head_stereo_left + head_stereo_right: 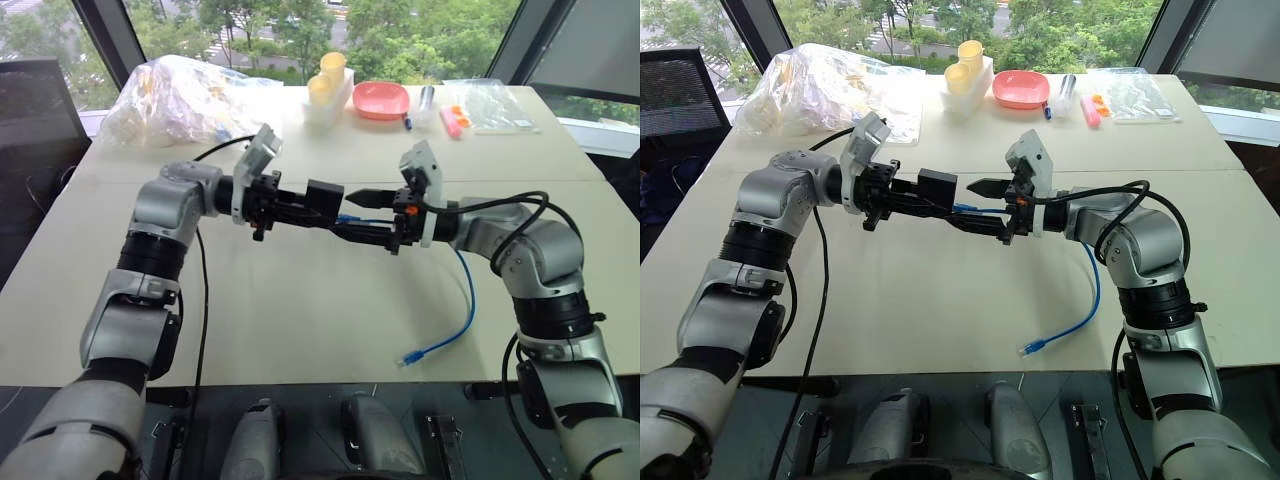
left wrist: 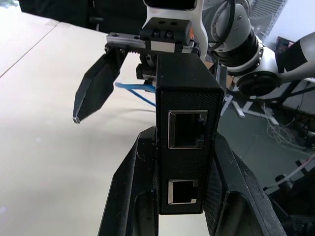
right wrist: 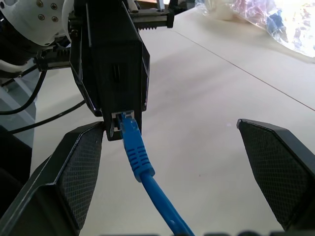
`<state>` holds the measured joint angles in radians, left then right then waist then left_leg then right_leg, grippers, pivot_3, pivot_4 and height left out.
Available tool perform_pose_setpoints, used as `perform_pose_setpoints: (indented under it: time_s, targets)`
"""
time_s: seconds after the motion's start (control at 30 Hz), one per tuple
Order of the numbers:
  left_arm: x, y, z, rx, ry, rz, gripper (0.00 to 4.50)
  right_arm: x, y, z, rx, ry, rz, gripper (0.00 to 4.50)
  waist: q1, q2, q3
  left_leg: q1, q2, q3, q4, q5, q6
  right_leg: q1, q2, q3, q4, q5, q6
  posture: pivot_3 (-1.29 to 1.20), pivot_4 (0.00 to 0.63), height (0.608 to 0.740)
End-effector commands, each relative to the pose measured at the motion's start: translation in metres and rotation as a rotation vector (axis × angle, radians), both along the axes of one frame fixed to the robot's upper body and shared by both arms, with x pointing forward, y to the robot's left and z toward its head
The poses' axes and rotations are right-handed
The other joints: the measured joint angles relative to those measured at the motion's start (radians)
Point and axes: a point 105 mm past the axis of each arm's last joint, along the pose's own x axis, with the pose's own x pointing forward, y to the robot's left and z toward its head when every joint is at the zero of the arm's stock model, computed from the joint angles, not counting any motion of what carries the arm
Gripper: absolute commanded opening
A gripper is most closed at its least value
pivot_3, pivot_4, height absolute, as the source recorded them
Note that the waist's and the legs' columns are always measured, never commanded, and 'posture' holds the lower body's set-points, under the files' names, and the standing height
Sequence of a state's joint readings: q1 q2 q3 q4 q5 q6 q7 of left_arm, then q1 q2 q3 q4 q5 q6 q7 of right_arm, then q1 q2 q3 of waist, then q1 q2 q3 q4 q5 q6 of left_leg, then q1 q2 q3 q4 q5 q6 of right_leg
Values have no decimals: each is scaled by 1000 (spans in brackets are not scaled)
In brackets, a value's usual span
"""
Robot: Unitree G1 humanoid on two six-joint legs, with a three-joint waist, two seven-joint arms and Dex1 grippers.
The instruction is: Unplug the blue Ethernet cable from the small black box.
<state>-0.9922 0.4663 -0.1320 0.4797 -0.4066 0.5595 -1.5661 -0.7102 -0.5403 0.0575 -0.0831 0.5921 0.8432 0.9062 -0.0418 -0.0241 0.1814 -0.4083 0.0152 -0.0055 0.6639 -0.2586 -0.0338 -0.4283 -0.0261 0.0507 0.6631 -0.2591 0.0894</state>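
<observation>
Two end effectors meet above the middle of the pale surface, well above it. The left end effector is clamped on the box, its fingers pressing both flat sides. The box is matte black and slim, and the side facing the left wrist has two square ports, both unoccupied. The cable is plugged into the opposite side, its blue boot and clear plug seated in the port. The right end effector has its fingers spread wide, one on each side of the plug, touching neither it nor the box as far as the wrist view shows. From the plug the cable runs under the right wrist, sags in a loose curve and ends in a free plug lying close to the near edge of the surface. Broad bare room lies below and around the arms. At the far edge stand a crumpled clear bag of mixed items, a white holder with two yellow cups, an empty pink plate, and a flat clear bag with small orange pieces.
</observation>
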Motion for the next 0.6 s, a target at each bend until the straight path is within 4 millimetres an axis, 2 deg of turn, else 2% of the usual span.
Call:
perform_pose_setpoints:
  time_s: [0.03,0.6]
  targets:
    - [-4,1,12,-27,-46,-24,525,2,-3,13,9,-53,-13,4486,0,0,0,0,0,0,0,0,0,0,0,0,0,0,0,0,150,735]
    - [-4,2,11,-18,-44,-23,525,7,-11,13,8,-64,-43,4486,0,0,0,0,0,0,0,0,0,0,0,0,0,0,0,0,150,735]
